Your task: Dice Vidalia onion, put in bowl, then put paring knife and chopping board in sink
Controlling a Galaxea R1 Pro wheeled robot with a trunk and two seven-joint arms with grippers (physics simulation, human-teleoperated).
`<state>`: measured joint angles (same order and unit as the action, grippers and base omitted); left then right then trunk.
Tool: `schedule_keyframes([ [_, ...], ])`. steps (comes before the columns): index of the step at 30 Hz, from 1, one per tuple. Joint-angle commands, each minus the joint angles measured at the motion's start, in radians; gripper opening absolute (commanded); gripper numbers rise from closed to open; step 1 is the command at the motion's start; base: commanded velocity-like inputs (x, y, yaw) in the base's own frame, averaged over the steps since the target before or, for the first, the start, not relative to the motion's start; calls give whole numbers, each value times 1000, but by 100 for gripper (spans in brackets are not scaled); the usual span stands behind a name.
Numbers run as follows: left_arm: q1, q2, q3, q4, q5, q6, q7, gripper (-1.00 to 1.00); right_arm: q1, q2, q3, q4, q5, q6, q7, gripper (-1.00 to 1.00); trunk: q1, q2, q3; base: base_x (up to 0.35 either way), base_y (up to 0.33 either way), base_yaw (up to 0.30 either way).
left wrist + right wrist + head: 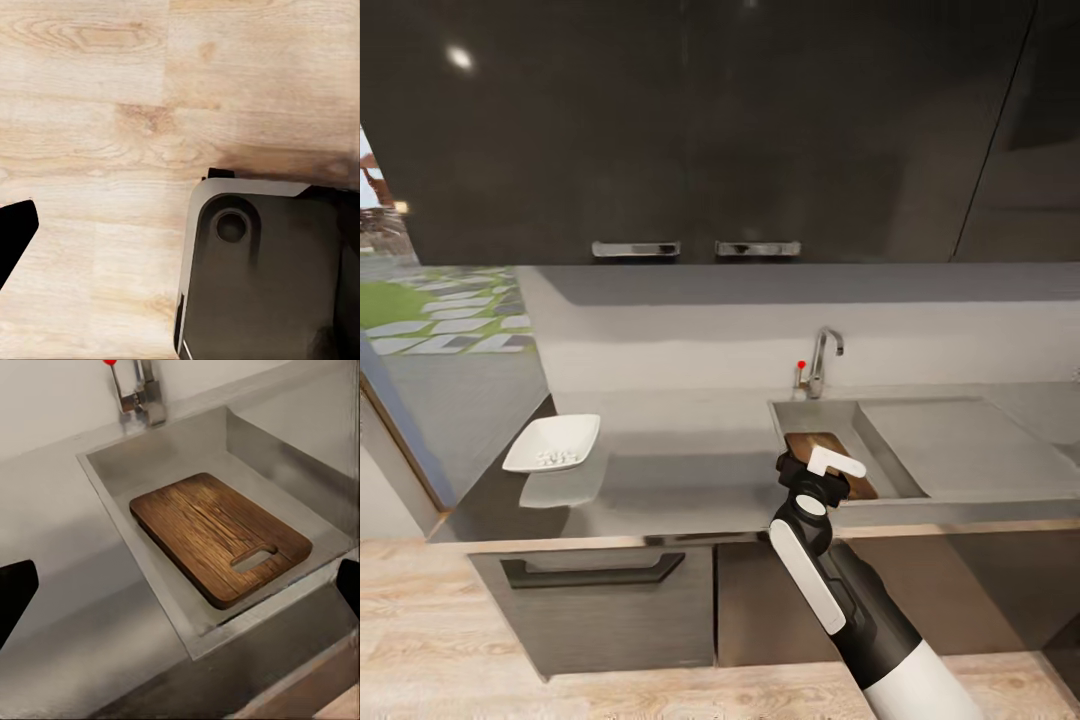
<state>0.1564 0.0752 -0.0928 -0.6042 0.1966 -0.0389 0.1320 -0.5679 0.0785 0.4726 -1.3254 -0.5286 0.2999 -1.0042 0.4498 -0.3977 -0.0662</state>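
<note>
1. One chopping board [221, 536] lies flat inside the sink [112, 472], handle slot at 4 o'clock.
2. One right gripper [822, 470] hovers above it, fingers spread, holding nothing.
3. One bowl [553, 443] of white pieces sits on the countertop [680, 470], at 9 o'clock from the sink.
4. One tap [820, 362] stands behind.

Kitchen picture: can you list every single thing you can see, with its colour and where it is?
chopping board: one, dark brown wood, lying in the sink basin
sink: one, grey steel, set in the countertop right of the middle
tap: one, chrome with a red dot, behind the sink
bowl: one, white, on the countertop's left part, small pale bits inside
countertop: one, shiny grey, over dark cabinets
upper cabinets: dark, above the counter, with two metal handles
floor: pale wood
right gripper: one, black and white, hanging over the sink's front edge, fingers spread and holding nothing
robot base: dark grey, on the floor
</note>
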Motion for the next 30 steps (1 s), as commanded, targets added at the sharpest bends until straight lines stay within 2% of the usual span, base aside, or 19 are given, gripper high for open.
schedule_keyframes([
  [1, 0, 2, -8, -2, 10, -3, 9, 100, -1, 0, 1, -1, -2, 10, -6, 100, 0, -2, -2, -287, -140, 0],
  [16, 0, 2, -8, -2, 10, -3, 9, 100, 0, 0, 1, 0, -2, 8, -5, 100, 0, -2, -2, -288, -156, 0],
  [23, 0, 2, -8, -2, 10, -3, 9, 100, 25, -19, 1, 4, -1, 3, 29, 100, 0, -2, -2, -288, -163, 0],
  [27, 0, 2, -8, -2, 10, -3, 9, 100, 50, -33, 1, 15, 4, -59, 64, 100, 0, -2, -2, -288, -163, 0],
  [30, 0, 2, -8, -1, 10, -3, 9, 100, 63, -39, 2, 16, 5, -74, 67, 100, 0, -2, -2, -288, -162, 0],
])
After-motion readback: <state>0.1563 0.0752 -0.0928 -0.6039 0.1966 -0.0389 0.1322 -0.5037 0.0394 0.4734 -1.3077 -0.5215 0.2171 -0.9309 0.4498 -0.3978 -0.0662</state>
